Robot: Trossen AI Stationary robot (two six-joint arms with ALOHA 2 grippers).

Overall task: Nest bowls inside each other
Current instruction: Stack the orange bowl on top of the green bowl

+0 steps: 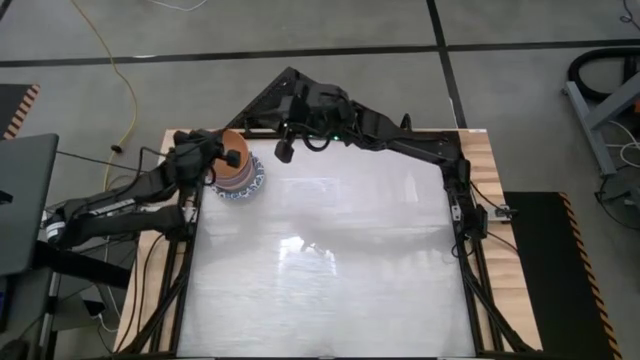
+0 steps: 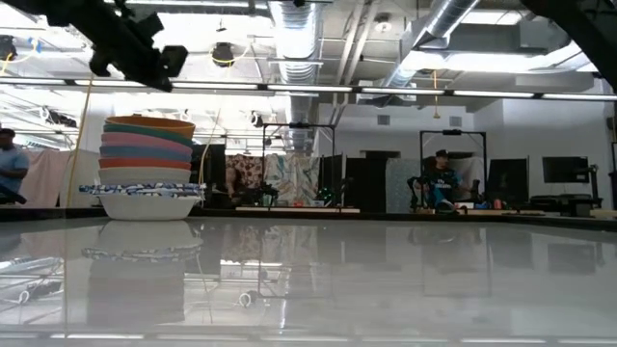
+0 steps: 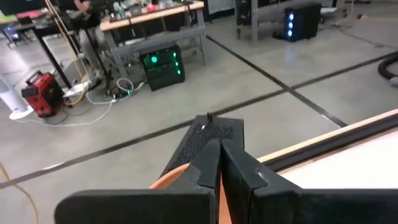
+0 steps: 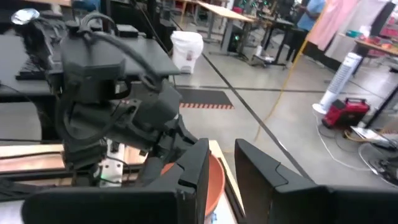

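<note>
A stack of several nested bowls (image 1: 240, 178) stands at the table's far left corner. An orange bowl (image 2: 149, 123) is on top, and a white bowl with a blue patterned rim (image 2: 145, 198) at the bottom rests on the table. My left gripper (image 1: 232, 158) hovers shut just over the orange bowl (image 3: 171, 178), with nothing between its fingers (image 3: 219, 168). My right gripper (image 1: 285, 152) hangs raised a little to the right of the stack. It is mostly shut and empty in the right wrist view (image 4: 221, 171), which looks toward the left arm and the orange bowl (image 4: 211, 180).
The glossy white tabletop (image 1: 330, 270) stretches bare from the stack toward the near and right edges. Wooden boards and a dark frame (image 1: 465, 215) border it. Beyond the far edge, people show in the room (image 2: 442, 178).
</note>
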